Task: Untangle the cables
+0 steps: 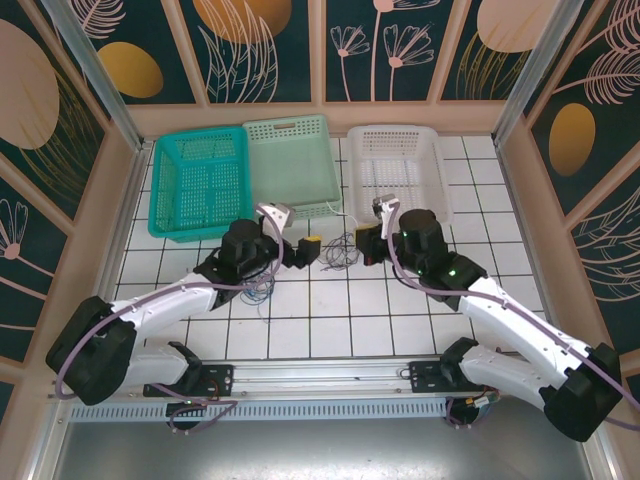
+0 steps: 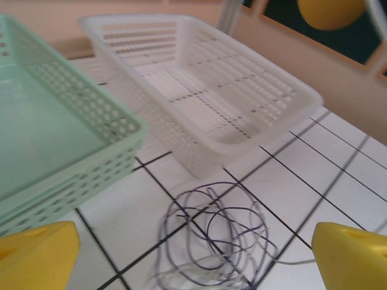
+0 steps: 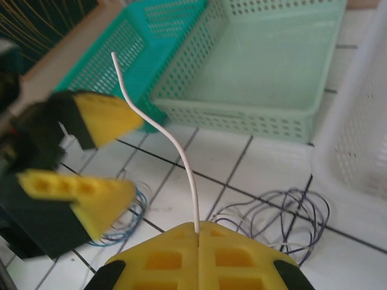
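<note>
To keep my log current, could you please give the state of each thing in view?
left gripper: open, empty.
right gripper: shut on white cable.
white cable: pinched, end sticking up.
dark tangle: lying tangled, ungripped.
blue tangle: lying tangled, ungripped.
teal basket: empty.
pale green basket: empty.
white basket: empty.

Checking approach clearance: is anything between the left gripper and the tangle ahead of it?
Nothing visible. The left gripper is open, and the tangle lies on bare tiles just ahead; the white basket stands behind it.
</note>
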`<control>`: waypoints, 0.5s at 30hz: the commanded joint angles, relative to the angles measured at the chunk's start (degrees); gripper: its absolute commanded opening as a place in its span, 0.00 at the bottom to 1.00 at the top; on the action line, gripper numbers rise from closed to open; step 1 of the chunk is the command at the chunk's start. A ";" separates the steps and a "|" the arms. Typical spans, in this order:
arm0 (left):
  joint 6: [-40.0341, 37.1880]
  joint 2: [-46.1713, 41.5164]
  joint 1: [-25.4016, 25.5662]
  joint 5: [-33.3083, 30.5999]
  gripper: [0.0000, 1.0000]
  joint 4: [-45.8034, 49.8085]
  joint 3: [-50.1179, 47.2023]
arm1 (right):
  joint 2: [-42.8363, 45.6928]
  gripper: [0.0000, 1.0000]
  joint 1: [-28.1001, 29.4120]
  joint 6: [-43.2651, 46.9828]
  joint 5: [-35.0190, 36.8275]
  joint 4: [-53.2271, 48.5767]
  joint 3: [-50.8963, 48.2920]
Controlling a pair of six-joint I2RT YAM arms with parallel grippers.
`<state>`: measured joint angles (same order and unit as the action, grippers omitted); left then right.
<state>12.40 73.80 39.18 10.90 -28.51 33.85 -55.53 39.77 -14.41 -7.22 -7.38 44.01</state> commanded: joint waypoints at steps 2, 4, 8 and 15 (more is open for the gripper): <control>-4.64 2.77 3.70 4.70 0.97 -0.14 3.73 | -0.72 0.00 0.62 1.41 -1.48 -2.05 4.23; -5.34 4.30 5.17 5.71 0.97 -0.62 4.91 | -1.11 0.00 0.73 1.11 -1.81 -1.91 5.26; -5.50 7.93 7.53 8.77 0.96 -2.48 7.18 | -1.41 0.00 0.84 0.75 -3.13 -0.46 6.51; -5.73 13.18 10.46 9.13 0.82 -2.53 11.19 | -2.13 0.00 0.84 0.32 -3.05 -0.01 6.76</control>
<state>7.66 85.54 48.93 19.05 -29.39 42.76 -57.34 40.14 -13.85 -9.15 -7.97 49.04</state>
